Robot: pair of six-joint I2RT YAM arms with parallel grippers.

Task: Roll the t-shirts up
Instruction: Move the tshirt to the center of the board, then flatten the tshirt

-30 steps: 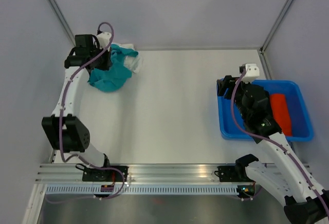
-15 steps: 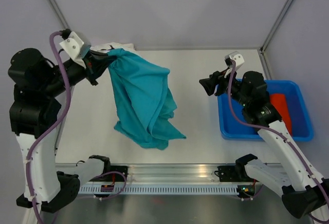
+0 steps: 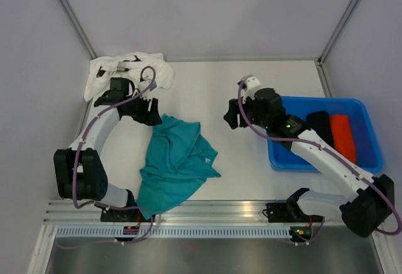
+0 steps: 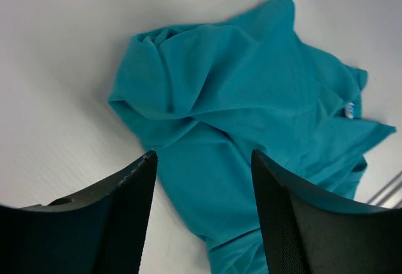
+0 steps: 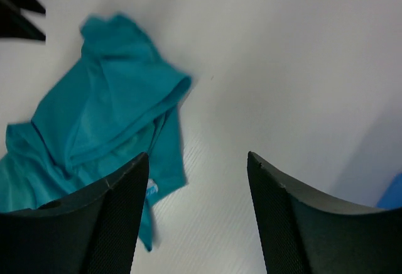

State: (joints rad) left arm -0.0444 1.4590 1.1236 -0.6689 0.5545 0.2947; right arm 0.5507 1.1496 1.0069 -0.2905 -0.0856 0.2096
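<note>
A teal t-shirt [image 3: 176,161] lies crumpled on the table left of centre, one edge reaching the front rail. It also fills the left wrist view, where the teal t-shirt [image 4: 251,98] lies below the fingers. My left gripper [image 3: 156,114] hovers at its far end, open, with nothing between its fingers [image 4: 135,211]. A white t-shirt [image 3: 125,70] sits bunched at the back left corner. My right gripper [image 3: 228,117] is open over bare table to the right of the teal shirt, which shows as the teal t-shirt [image 5: 107,117] at the left of its wrist view.
A blue bin [image 3: 274,151] stands at the right edge, holding a red roll [image 3: 342,137] and a black one [image 3: 321,123]. Walls close the back and sides. An aluminium rail [image 3: 207,211] runs along the front.
My left gripper has opened and let go of the teal shirt, which dropped from mid-air onto the table. The left arm came down low; the right arm swung left, away from the bin.
</note>
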